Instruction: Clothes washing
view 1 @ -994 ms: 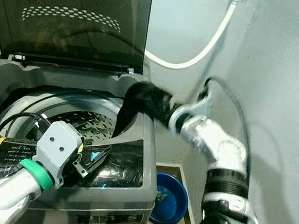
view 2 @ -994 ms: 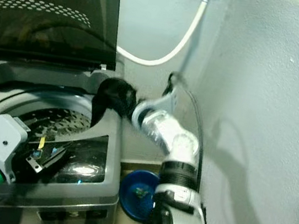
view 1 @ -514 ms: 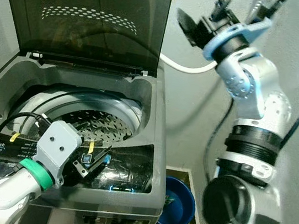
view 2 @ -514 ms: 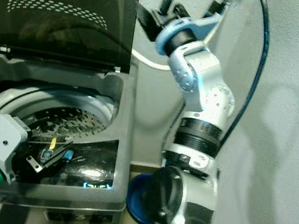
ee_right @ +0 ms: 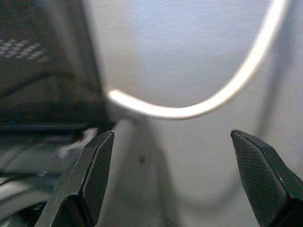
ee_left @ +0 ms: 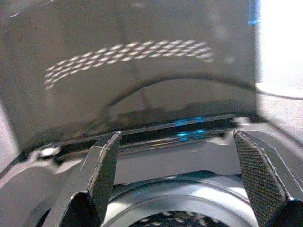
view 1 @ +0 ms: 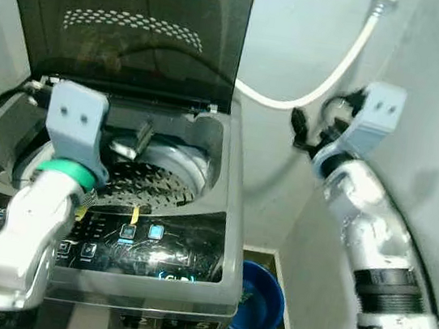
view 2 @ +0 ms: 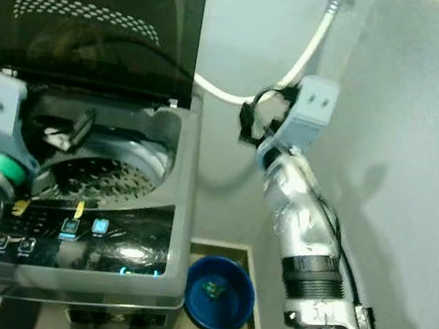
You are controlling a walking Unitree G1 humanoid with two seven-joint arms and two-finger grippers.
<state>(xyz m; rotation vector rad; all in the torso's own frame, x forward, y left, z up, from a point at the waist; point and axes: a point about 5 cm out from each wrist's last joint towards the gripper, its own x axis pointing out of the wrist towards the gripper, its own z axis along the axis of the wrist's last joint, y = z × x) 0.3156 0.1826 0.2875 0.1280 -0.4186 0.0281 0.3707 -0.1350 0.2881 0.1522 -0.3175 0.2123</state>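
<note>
Top-loading washing machine [view 1: 193,234] standing with its dark lid [view 1: 133,21] raised.

The left gripper [view 1: 128,142] is hovering over the perforated drum [view 1: 143,182], jaws spread wide, holding nothing. The right gripper [view 1: 299,131] is hanging beside the machine near the white hose [view 1: 330,74] on the wall, jaws wide apart and empty. A blue basin [view 1: 259,301] is sitting on the floor.
</note>
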